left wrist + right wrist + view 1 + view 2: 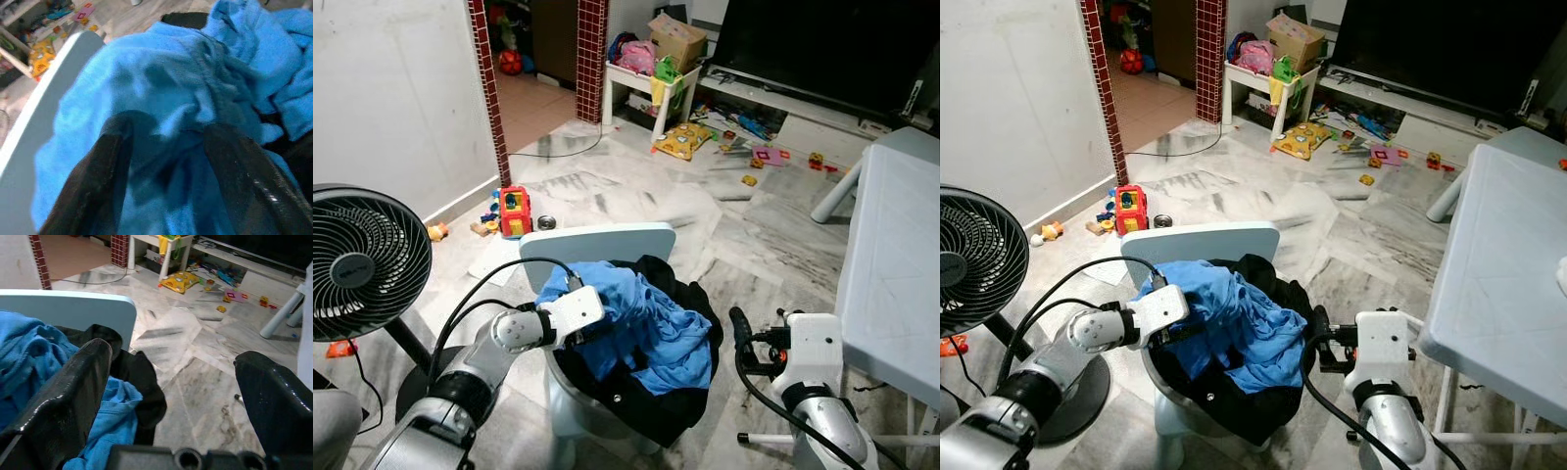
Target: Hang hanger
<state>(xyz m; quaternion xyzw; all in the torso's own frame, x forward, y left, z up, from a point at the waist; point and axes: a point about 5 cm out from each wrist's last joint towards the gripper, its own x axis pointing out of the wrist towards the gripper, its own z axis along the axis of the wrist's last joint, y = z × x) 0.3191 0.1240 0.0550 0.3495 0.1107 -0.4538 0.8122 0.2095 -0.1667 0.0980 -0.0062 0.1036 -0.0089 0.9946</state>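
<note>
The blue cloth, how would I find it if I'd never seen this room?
Look for the pale chair beside the black fan. A pile of clothes lies on its seat. The blue cloth is on top, bright against the black cloth under it, with the left gripper pushed into it.

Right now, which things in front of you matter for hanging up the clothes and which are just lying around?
Job in hand:
- crumpled blue cloth garment on the pale chair
- black garment beneath it
- left end effector, open, fingers pressed into the blue cloth
- right end effector, open, beside the chair

Lying about:
- black round fan
- red toy
- white plastic table
- yellow cushion
</note>
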